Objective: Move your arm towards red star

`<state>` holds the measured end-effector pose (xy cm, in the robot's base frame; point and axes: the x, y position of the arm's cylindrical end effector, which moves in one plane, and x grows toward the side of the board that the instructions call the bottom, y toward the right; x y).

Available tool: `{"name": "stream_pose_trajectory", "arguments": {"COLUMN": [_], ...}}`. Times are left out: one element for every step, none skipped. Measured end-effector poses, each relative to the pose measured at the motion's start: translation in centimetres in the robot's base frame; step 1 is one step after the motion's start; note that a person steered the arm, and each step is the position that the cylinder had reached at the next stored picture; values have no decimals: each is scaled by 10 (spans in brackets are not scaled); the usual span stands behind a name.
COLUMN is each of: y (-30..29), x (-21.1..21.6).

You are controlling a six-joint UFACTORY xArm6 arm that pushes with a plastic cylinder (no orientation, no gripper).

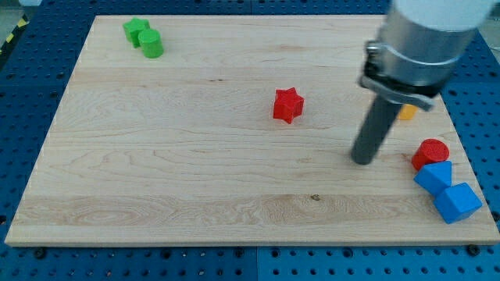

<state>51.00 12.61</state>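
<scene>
The red star (287, 104) lies near the middle of the wooden board (156, 156), slightly toward the view's right. My tip (362, 160) rests on the board to the right of the star and a little below it, about a hundred pixels away. Nothing lies between the tip and the star.
A red cylinder (430, 153) and two blue blocks (433, 177) (457, 202) cluster at the board's lower right edge. An orange block (407, 111) peeks out behind the arm. A green block (135, 30) and a green cylinder (151, 44) sit at the top left.
</scene>
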Motion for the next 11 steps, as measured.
{"name": "stream_pose_trajectory", "arguments": {"y": [-63,-113,-129,-149,-181,-190,-150,-136,-127,-127,-107], "x": [-11,-34,-38,-41,-61,-87,-90,-88,-99,-99,-100]}}
